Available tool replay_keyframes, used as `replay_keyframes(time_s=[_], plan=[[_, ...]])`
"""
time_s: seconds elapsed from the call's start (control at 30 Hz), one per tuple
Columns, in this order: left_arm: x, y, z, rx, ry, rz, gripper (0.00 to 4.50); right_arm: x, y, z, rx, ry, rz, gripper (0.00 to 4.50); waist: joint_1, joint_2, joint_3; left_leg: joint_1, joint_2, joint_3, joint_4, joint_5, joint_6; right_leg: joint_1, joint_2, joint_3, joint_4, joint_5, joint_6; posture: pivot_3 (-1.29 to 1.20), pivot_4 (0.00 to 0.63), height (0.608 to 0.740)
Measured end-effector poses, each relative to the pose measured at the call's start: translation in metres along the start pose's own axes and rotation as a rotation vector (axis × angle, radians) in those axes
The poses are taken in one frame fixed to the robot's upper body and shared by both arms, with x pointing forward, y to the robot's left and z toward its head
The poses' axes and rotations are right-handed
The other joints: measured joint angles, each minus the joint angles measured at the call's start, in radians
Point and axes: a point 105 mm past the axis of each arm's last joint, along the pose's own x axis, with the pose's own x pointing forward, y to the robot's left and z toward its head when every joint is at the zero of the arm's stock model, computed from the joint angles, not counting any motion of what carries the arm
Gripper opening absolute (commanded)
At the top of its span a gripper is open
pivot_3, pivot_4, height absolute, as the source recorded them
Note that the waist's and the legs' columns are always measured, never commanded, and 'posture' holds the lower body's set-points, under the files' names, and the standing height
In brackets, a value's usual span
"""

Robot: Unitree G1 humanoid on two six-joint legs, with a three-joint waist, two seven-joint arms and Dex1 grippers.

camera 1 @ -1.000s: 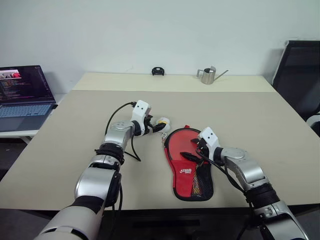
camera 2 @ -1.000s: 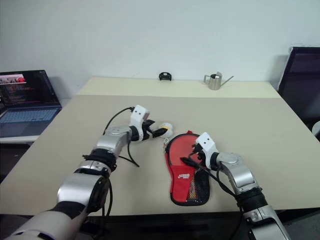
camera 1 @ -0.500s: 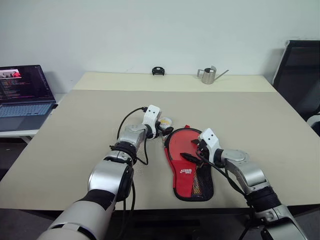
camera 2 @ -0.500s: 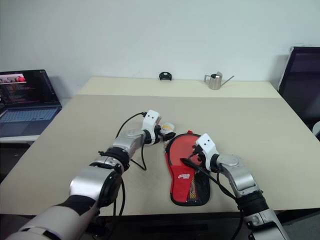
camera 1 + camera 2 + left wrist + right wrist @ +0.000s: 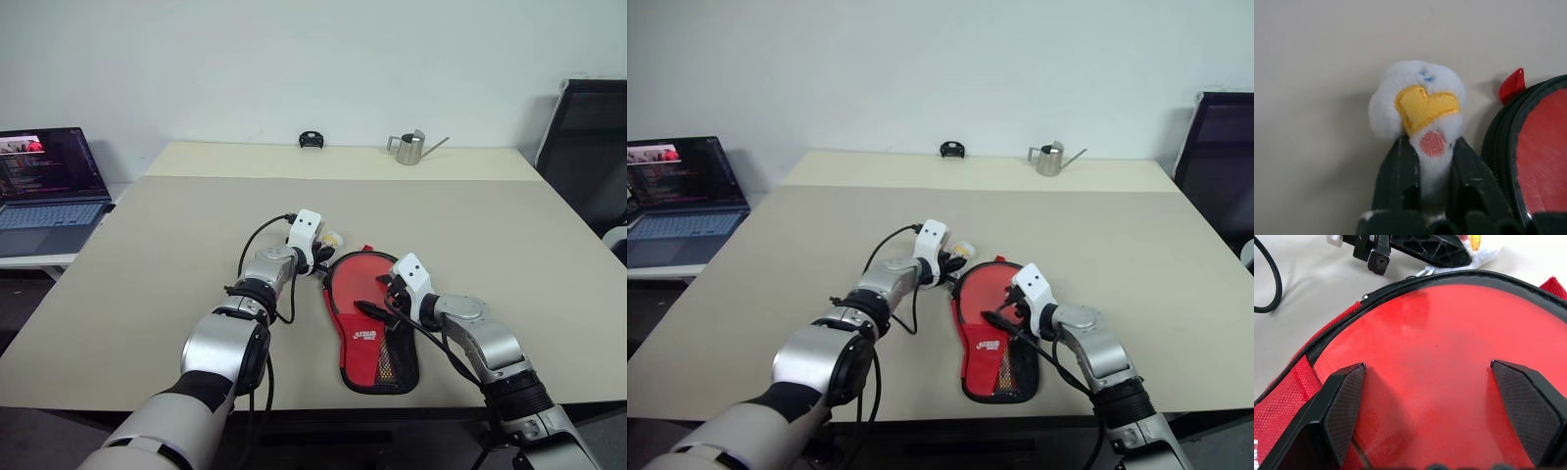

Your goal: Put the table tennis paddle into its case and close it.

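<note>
Centre of frame crowded: left gripper (image 5: 1432, 169) clamped on the charm (image 5: 1418, 100), close to the case (image 5: 367, 318) rim, right gripper (image 5: 1437, 406) spread wide over the case's red face. Bare table (image 5: 176, 235) left, right and behind; the watering can (image 5: 409, 148) and small black object (image 5: 312, 139) sit at the upper far edge.

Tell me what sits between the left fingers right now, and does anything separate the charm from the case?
The white-yellow charm, pinched by the left fingers. Bare table separates it from the case, per the left wrist view.

Fluffy plush charm (image 5: 1418, 100), glossy red case (image 5: 1449, 362)
</note>
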Motion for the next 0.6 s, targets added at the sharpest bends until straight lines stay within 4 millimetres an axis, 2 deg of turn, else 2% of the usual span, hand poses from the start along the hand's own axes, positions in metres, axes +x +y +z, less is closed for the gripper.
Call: replay_keyframes(time_s=[0.17,0.3,0.4,0.53,0.6], plan=[[-0.007,0.001,0.003,-0.029,-0.029,-0.087,0.24,0.001,0.001,0.0,0.002,-0.004,0.002,4.5,-0.001,0.0,0.0,0.0,0.0,0.0,0.0,0.0,0.0,0.0,0.0,0.0,0.0,0.0,0.0,0.0,0.15,0.74],[-0.031,0.019,0.011,-0.061,-0.12,-0.186,0.24,0.001,0.003,0.0,0.006,-0.01,0.002,4.5,-0.004,0.001,0.0,0.0,0.001,0.0,-0.001,0.0,0.0,-0.001,0.0,0.0,0.0,0.0,0.0,0.0,0.15,0.74],[-0.051,0.032,-0.002,-0.08,-0.127,-0.231,0.24,0.002,0.004,0.0,0.013,-0.012,-0.003,4.5,-0.003,0.001,0.0,0.001,0.001,0.0,-0.001,0.0,0.0,0.0,0.0,0.0,0.0,0.0,0.0,0.0,0.15,0.74],[-0.066,0.035,-0.032,-0.126,-0.083,-0.25,0.24,0.006,0.005,0.001,0.022,-0.016,-0.002,4.5,-0.002,0.001,0.0,0.0,0.001,0.0,0.0,0.0,0.0,0.0,0.0,0.0,0.001,0.0,0.0,0.0,0.15,0.74],[-0.068,0.035,-0.034,-0.128,-0.082,-0.248,0.24,0.009,0.004,0.002,0.026,-0.017,0.002,4.5,-0.001,0.001,0.0,0.001,0.001,-0.001,0.0,0.0,0.0,0.0,0.0,0.0,0.001,0.0,0.0,0.0,0.15,0.74]])
